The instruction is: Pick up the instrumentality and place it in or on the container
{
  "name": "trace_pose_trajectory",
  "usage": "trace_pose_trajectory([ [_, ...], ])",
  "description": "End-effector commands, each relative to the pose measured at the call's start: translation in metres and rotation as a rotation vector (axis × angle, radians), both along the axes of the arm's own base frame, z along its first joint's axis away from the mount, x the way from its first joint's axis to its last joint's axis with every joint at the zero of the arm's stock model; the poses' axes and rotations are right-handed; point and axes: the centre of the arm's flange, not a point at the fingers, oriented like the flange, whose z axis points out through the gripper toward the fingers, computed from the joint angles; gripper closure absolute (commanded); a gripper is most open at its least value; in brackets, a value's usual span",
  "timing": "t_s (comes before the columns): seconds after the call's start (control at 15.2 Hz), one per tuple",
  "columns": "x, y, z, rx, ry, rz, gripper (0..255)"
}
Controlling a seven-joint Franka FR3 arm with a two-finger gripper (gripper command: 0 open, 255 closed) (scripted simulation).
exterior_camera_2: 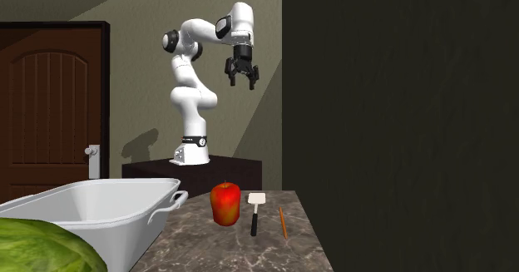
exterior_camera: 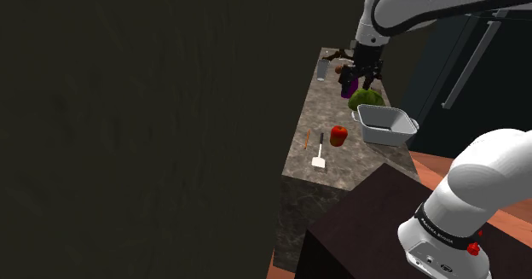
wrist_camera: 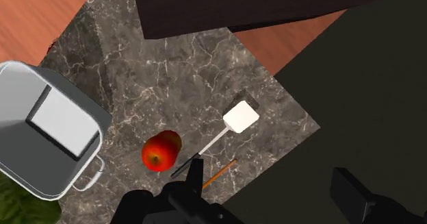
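One spatula (wrist_camera: 239,117) lies flat, well below the parted jaws.

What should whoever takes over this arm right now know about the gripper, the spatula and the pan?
Gripper: open, empty, high above the marble counter.
Spatula: lying flat on the counter between the red apple and the pencil, untouched.
Pan: two-handled, nothing in it, on the apple's far side from the spatula.
Done: nothing yet.
Left: descend, probably grasp the black handle, lift, carry past the apple and release in the pan.
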Motion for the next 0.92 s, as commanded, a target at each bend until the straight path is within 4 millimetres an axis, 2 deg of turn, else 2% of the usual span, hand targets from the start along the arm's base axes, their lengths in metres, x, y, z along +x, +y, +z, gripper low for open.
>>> trace_pose_trajectory([
  [0.0, 0.013, -0.007, -0.025, 0.002, -0.004, -0.051, 0],
  [0.86, 0.085, -0.045, -0.176, 0.017, -0.017, -0.366, 0],
])
